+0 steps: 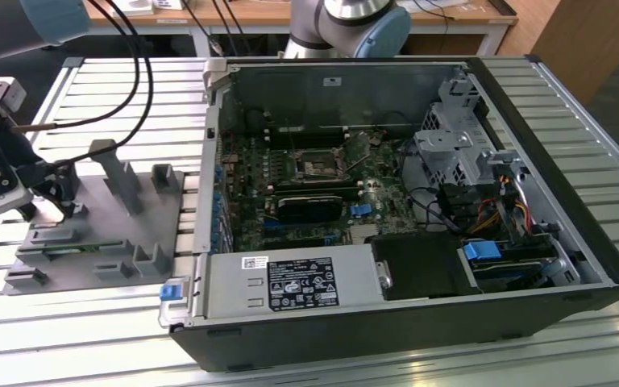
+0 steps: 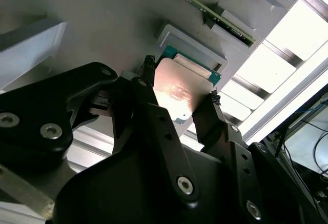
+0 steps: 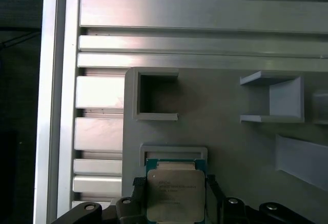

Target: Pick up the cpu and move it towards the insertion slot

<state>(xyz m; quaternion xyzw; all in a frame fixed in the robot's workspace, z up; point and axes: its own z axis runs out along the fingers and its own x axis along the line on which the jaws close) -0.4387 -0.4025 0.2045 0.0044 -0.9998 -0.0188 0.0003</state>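
The tool (image 2: 180, 80) is clamped on the cpu (image 2: 177, 88): its two black fingers (image 2: 210, 116) press against opposite edges of the chip, which lies silvery side up in a shallow pocket of the grey fixture (image 3: 220, 131). The fixture rests on the slatted bench (image 1: 126, 89). Well apart, toward the exterior view's right, the insertion slot (image 1: 318, 165) sits on the motherboard inside the open computer case (image 1: 396, 339).

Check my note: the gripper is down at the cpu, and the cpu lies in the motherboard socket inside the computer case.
Wrong place. The gripper is down at the cpu, but the cpu is at the grey fixture plate outside the computer case, as both wrist views show.
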